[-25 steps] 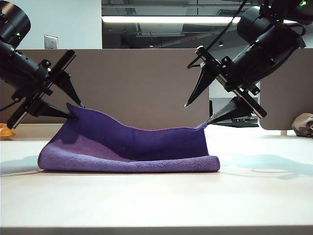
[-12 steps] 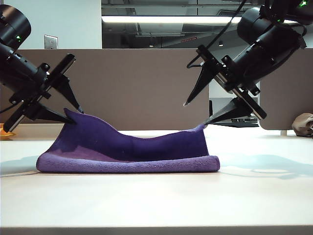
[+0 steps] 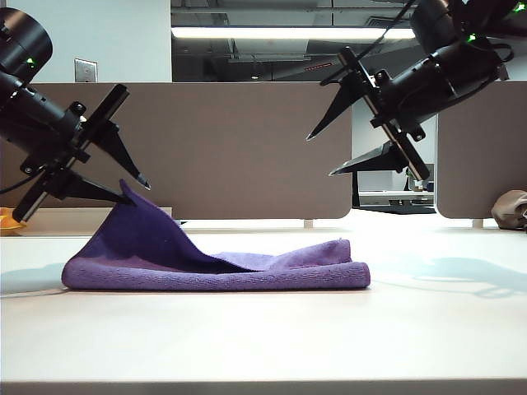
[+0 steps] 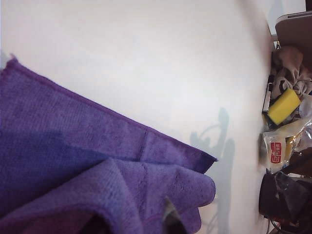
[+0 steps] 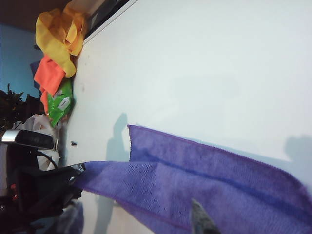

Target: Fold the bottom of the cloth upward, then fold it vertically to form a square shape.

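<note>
The purple cloth (image 3: 247,267) lies folded double on the white table (image 3: 263,337), its fold towards the front. The right end of the top layer lies in a low, loose hump. The left corner stands up in a peak against the lower finger of my left gripper (image 3: 138,191), whose jaws are apart. In the left wrist view the cloth (image 4: 73,136) bulges up close, and one fingertip (image 4: 171,223) shows over it. My right gripper (image 3: 322,155) hangs open, high above the cloth's right end and clear of it. The right wrist view shows the cloth (image 5: 219,175) below one fingertip (image 5: 200,218).
A brown partition (image 3: 247,148) runs behind the table. An orange thing (image 3: 6,220) sits at the far left and a brown lump (image 3: 510,210) at the far right. Off the table's ends lie a yellow sponge (image 4: 284,106) and yellow and orange cloths (image 5: 58,34).
The cloth's right corner has dropped from the right gripper, which rose and tilted away. The raised back layer sank into a low, loose hump on the right. The left corner stays up at the left gripper.
</note>
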`<state>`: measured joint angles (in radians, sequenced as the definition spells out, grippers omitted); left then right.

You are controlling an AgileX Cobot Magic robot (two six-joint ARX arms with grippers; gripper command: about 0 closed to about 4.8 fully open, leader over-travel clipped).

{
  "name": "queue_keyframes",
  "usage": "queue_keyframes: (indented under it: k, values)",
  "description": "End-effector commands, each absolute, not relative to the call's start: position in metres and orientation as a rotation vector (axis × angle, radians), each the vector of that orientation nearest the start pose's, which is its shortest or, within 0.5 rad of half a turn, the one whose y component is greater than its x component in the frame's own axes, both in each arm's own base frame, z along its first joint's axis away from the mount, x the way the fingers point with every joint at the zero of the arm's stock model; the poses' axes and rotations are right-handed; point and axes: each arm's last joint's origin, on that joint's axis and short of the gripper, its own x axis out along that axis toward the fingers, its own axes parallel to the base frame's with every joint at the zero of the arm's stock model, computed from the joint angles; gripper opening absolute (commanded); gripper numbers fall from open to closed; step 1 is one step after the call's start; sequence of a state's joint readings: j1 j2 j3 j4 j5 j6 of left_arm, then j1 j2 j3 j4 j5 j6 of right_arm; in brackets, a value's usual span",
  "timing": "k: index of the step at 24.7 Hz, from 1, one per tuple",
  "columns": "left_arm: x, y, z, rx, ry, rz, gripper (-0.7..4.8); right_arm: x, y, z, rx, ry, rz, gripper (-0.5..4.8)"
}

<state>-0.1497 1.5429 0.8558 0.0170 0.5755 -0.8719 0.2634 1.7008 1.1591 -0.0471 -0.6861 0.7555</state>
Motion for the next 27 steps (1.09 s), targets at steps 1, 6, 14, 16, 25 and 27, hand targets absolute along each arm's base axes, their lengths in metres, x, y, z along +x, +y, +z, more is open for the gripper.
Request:
queue_keyframes:
  k: [1, 6, 14, 16, 25, 27]
  values:
    - [0.307, -0.061, 0.202, -0.936, 0.921, -0.334, 1.25, 0.346, 0.112, 0.235, 0.793, 1.017, 0.646, 2.84]
    - [0.308, -0.060, 0.202, -0.927, 0.904, -0.295, 1.25, 0.331, 0.107, 0.218, 0.620, 1.158, 0.551, 2.84]
    - [0.308, -0.060, 0.201, -0.926, 0.903, -0.293, 1.25, 0.331, 0.110, 0.209, 0.610, 1.195, 0.554, 2.83]
    - [0.308, -0.061, 0.202, -0.931, 0.911, -0.312, 1.25, 0.334, 0.112, 0.198, 0.628, 1.234, 0.573, 2.83]
    - [0.307, -0.061, 0.202, -0.937, 0.923, -0.333, 1.25, 0.344, 0.119, 0.182, 0.661, 1.236, 0.641, 2.61]
    - [0.307, -0.061, 0.202, -0.937, 0.923, -0.333, 1.25, 0.345, 0.121, 0.182, 0.662, 1.229, 0.646, 2.61]
